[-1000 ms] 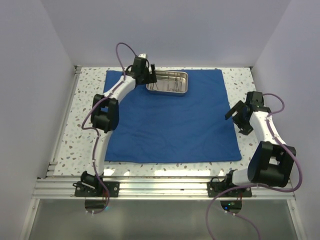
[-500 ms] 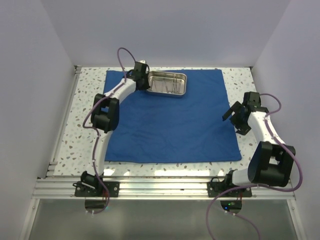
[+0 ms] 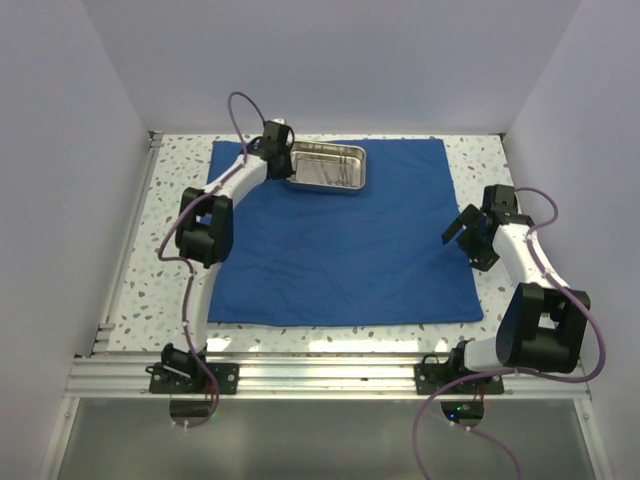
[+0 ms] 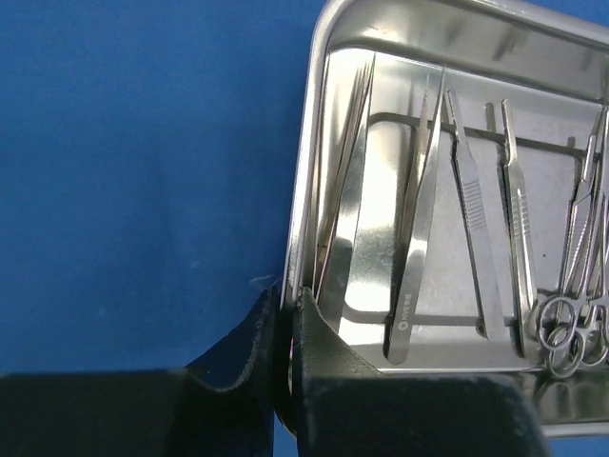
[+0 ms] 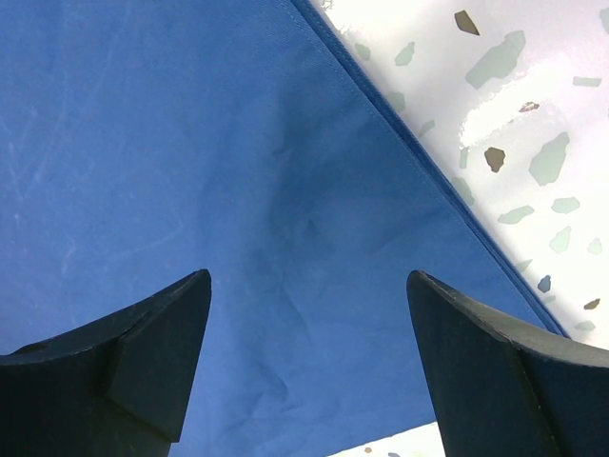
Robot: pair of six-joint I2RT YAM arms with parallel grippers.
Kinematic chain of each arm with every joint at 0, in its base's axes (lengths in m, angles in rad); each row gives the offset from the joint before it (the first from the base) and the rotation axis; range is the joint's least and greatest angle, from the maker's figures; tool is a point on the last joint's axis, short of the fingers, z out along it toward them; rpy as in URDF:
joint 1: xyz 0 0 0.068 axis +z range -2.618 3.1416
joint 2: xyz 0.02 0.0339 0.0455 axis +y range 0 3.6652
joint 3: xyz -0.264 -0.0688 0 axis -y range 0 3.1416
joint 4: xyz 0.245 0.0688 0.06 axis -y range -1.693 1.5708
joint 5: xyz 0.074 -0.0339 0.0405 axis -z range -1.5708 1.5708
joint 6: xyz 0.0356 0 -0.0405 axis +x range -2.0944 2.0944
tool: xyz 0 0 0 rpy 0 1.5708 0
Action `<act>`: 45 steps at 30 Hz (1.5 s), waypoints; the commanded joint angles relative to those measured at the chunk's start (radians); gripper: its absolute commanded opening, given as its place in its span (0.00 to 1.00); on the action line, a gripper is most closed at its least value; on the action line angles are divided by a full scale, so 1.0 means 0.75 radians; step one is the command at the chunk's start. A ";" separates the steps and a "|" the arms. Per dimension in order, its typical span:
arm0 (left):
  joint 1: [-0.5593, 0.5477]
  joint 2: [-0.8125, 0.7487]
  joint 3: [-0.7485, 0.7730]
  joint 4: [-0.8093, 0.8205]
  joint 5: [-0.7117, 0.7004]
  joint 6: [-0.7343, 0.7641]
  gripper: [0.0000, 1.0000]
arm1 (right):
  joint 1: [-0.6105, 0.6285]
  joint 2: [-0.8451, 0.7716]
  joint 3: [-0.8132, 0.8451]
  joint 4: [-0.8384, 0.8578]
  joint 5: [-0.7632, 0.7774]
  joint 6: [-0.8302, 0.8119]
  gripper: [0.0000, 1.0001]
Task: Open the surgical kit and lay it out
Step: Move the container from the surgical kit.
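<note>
The cloth (image 3: 340,250) lies spread flat on the tabletop (image 3: 165,240). The tray (image 3: 325,167) sits on it near the far edge, left of centre. My left gripper (image 4: 285,328) is clenched on the rim at the tray's left end, one finger inside the wall and one outside. Tweezers (image 4: 419,228) and scissors (image 4: 569,324) lie loose in the tray. My right gripper (image 5: 307,286) hangs spread wide above the cloth's right edge, holding nothing.

I judge the tray stiff and fairly light, but slick. A pinch on one thin rim gives little purchase, so it may pivot or slip if I lift it, and the loose steel inside would slide to the low side. Dragging it would likely rumple the soft cloth.

The instruments are thin, smooth and lie flat against steel. I'd take the tweezers across the broad middle and the scissors near the pivot.
</note>
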 commanded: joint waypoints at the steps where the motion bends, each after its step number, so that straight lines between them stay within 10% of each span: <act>1: 0.092 -0.230 -0.099 0.031 -0.113 0.003 0.00 | 0.014 -0.020 -0.002 0.031 -0.020 -0.019 0.87; 12: 0.277 -0.453 -0.426 0.098 -0.121 0.087 0.00 | 0.040 -0.004 -0.015 0.058 -0.037 -0.016 0.86; 26: 0.432 -0.357 -0.361 0.151 0.069 0.347 0.00 | 0.059 0.007 -0.031 0.066 -0.023 -0.023 0.86; 27: 0.432 -0.355 -0.361 0.151 0.067 0.375 0.10 | 0.059 0.007 -0.031 0.064 -0.025 -0.025 0.86; 30: 0.432 -0.359 -0.363 0.147 0.022 0.386 0.90 | 0.059 0.009 -0.031 0.070 -0.027 -0.025 0.86; 31: 0.432 -0.367 -0.365 0.147 0.022 0.386 0.95 | 0.059 0.009 -0.029 0.066 -0.023 -0.027 0.86; 45: 0.281 -0.358 -0.101 0.015 0.079 0.351 0.93 | 0.059 -0.057 -0.029 0.005 -0.029 -0.019 0.86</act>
